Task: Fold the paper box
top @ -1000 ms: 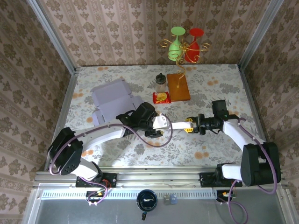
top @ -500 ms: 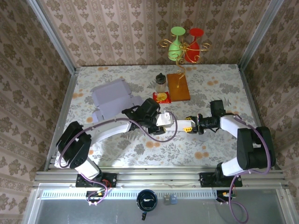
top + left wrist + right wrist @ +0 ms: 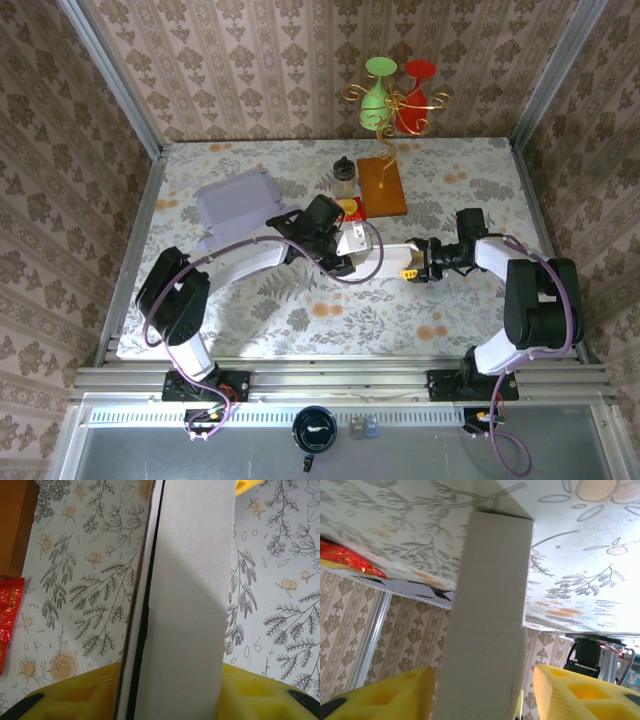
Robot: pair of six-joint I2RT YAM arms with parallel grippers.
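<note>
The paper box (image 3: 380,258) is a small white carton, held off the table mid-scene between the two arms. My left gripper (image 3: 350,246) grips its left end. In the left wrist view the box (image 3: 190,605) runs up between my yellow pads (image 3: 75,700), which press on both of its sides, so the left gripper (image 3: 170,697) is shut on it. My right gripper (image 3: 411,268) is at the box's right end. In the right wrist view the box (image 3: 490,620) stands between the fingers (image 3: 585,690), with a clear gap on the right side, so the right gripper (image 3: 482,695) is open.
Flat lilac cardboard sheets (image 3: 240,210) lie at the back left. A small jar (image 3: 344,178), a brown board (image 3: 382,186) and a red packet (image 3: 350,207) sit behind the box. A wire stand with green and red glasses (image 3: 400,95) is at the back wall.
The left gripper has closed on the box and carried it a little right and back. The right gripper's jaws have spread apart round the box's other end.
</note>
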